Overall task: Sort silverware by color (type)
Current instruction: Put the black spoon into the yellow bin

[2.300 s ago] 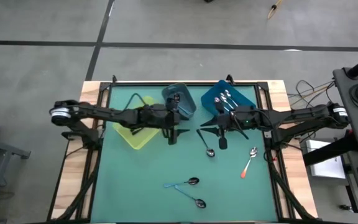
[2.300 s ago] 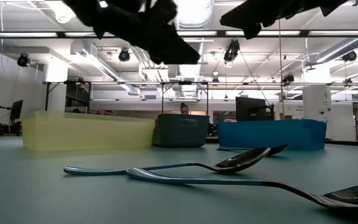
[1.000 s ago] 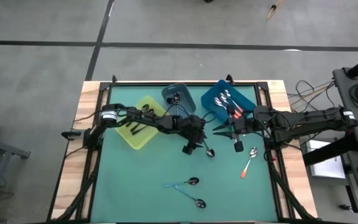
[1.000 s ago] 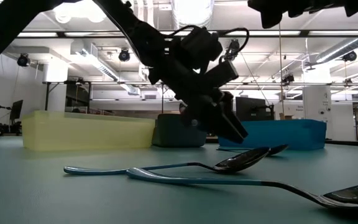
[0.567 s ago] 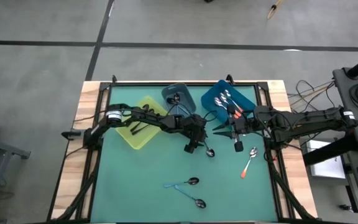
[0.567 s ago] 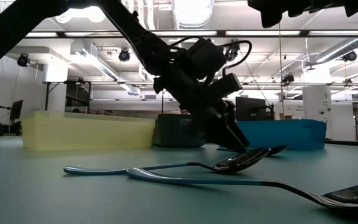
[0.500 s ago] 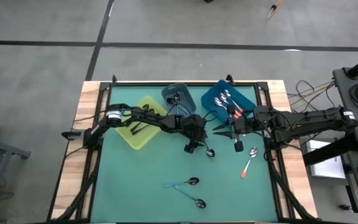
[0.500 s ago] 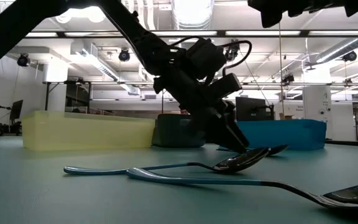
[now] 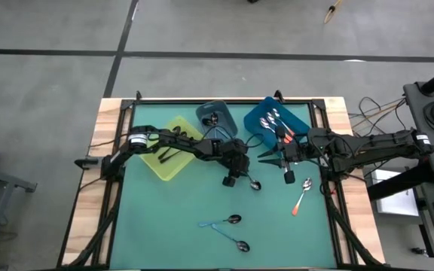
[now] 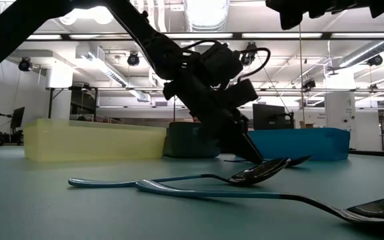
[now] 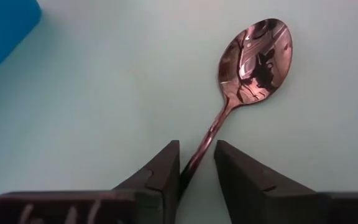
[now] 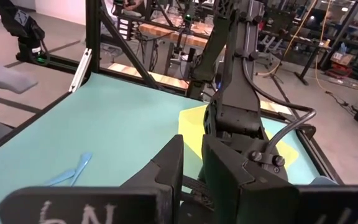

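Left gripper (image 11: 196,163): your jaws straddle the black spoon (image 11: 253,59) handle, not yet shut | bowl points straight ahead | right gripper (image 9: 287,175): farther, jaws nearly closed, empty

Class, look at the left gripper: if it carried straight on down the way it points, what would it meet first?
The left gripper points down at the table with its fingers either side of the black-handled spoon's thin handle. Going straight on, it would probably meet that handle and the green table mat beneath it first; the remaining gap is unclear.
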